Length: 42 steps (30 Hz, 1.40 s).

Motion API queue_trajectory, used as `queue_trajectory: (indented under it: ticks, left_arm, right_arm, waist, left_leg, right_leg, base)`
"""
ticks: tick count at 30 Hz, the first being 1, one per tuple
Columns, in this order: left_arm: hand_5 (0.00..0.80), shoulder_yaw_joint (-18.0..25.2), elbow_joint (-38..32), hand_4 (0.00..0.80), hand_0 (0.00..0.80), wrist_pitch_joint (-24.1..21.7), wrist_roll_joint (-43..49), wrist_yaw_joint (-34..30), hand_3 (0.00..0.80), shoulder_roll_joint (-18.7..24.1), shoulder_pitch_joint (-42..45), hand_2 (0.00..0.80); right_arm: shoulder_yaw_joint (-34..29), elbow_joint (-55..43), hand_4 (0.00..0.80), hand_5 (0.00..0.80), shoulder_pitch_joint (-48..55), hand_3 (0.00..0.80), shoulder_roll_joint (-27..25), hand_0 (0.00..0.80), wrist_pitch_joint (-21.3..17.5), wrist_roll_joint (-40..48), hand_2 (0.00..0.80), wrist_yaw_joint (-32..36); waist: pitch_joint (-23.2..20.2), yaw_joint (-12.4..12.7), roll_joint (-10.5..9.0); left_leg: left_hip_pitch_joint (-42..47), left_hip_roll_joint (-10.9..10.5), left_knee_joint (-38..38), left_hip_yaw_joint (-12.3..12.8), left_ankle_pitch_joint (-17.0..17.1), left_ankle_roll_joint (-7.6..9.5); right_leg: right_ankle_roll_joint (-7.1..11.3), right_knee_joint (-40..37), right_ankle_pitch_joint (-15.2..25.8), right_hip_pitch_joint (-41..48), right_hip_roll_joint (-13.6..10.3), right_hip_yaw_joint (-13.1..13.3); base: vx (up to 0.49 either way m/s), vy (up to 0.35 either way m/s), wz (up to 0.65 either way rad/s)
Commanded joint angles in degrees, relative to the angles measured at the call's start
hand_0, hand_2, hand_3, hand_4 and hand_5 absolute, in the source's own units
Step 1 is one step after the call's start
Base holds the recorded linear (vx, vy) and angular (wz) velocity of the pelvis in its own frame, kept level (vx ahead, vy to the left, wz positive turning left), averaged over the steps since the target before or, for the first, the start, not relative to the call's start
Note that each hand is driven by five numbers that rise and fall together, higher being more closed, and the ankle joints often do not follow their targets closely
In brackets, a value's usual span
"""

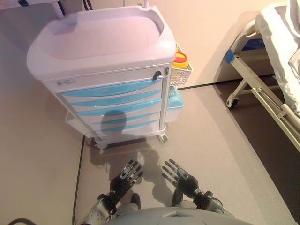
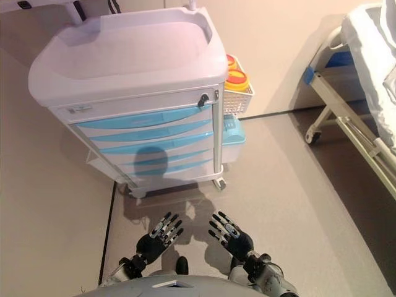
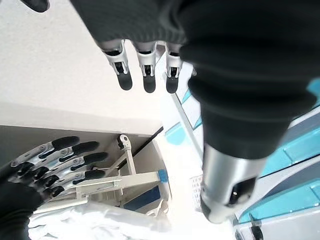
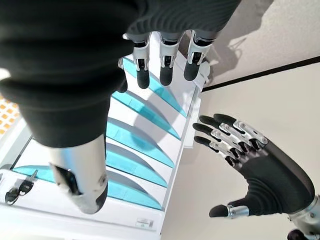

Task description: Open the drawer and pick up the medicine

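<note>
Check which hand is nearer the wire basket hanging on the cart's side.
Right. The right hand hovers open over the floor, below and slightly left of the white wire basket in the head view. The left hand, also open, sits further left, before the blue drawers.

White medical cart (image 1: 101,44) stands ahead, five pale-blue drawers (image 1: 115,101) stacked on its near face, all closed; no medicine visible.

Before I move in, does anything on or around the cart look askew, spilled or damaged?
Nothing stands out. The cart stands square, all its blue drawers shut flush, and a key sits in the lock. Both hands, left and right, hang open and empty.
</note>
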Motion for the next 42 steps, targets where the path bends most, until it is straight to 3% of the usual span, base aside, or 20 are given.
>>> queue_trajectory:
  ticks: [1, 9, 18, 19, 34, 42]
  left_arm:
    - [0.0, -0.1, -2.4, 0.0, 0.0, -0.2, -1.4, -4.5, 0.0, -0.9, -4.6, 0.0]
    - [0.0, -0.1, -2.6, 0.0, 0.0, -2.2, -5.3, -6.6, 0.0, -0.3, -8.6, 0.0]
    - [0.0, 0.5, -4.0, 0.0, 0.0, -5.5, -9.7, -8.0, 0.0, -1.7, -11.7, 0.0]
    - [0.0, 0.6, -4.0, 0.0, 0.0, -5.9, -10.4, -8.0, 0.0, -1.8, -12.1, 0.0]
    - [0.0, 5.5, -5.6, 0.0, 0.0, -9.8, -29.2, -9.8, 0.0, -4.1, -25.5, 0.0]
    - [0.0, 12.2, -3.3, 0.0, 0.0, -6.8, -39.9, -11.1, 0.0, -0.5, -36.2, 0.0]
  right_arm:
    - [0.9, -5.3, 0.0, 0.0, -3.7, 0.0, -1.4, 0.0, -3.2, -0.6, 0.0, -0.3]
    - [0.3, -8.4, 0.0, 0.0, -5.3, 0.0, -3.2, 0.0, -5.6, 2.5, 0.0, -1.3]
    - [0.3, -9.5, 0.0, 0.0, -4.0, 0.0, -3.0, 0.0, -5.5, 2.2, 0.0, -1.3]
    - [0.4, -9.6, 0.0, 0.0, -3.8, 0.0, -3.0, 0.0, -5.3, 2.2, 0.0, -1.4]
    - [2.2, -11.0, 0.0, 0.0, -3.5, 0.0, -4.1, 0.0, -1.8, 1.7, 0.0, -0.2]
    - [3.5, -9.4, 0.0, 0.0, -4.8, 0.0, -4.9, 0.0, -1.4, 2.2, 0.0, 1.3]
  waist:
    - [5.5, 0.6, 0.41]
    - [13.6, 0.2, 0.54]
    - [17.5, -0.9, -0.49]
    - [17.8, -1.1, -0.86]
    - [19.6, -5.1, -3.16]
    - [19.6, -6.9, -4.36]
  left_leg:
    - [-5.0, -1.9, 3.7, -1.3, -3.4, 0.3]
    - [-16.1, -3.7, 16.4, -1.9, -5.7, 1.46]
    - [-25.1, -4.6, 25.8, -1.8, -8.2, 2.67]
    - [-25.0, -4.9, 27.0, -1.8, -9.8, 2.53]
    - [-32.6, -4.1, 33.6, 2.0, -12.7, 4.39]
    - [-35.2, -2.9, 35.3, 3.8, -13.9, 4.53]
  right_leg:
    - [1.89, 12.7, -12.6, -0.5, -0.5, 0.8]
    - [0.36, 27.9, -16.5, -12.3, -1.6, 2.9]
    - [-0.92, 37.5, -18.3, -22.3, -1.3, 5.4]
    - [-0.53, 38.8, -19.8, -22.4, -1.4, 6.0]
    - [0.83, 42.4, -17.8, -32.3, -0.4, 11.0]
    - [1.35, 41.6, -16.8, -34.8, -0.2, 12.5]
  base:
    - [-0.066, 0.088, -0.01]
    - [-0.028, 0.062, 0.05]
    - [0.037, 0.045, -0.05]
    - [0.124, 0.052, -0.17]
    - [0.05, 0.082, -0.09]
    - [0.023, 0.045, -0.08]
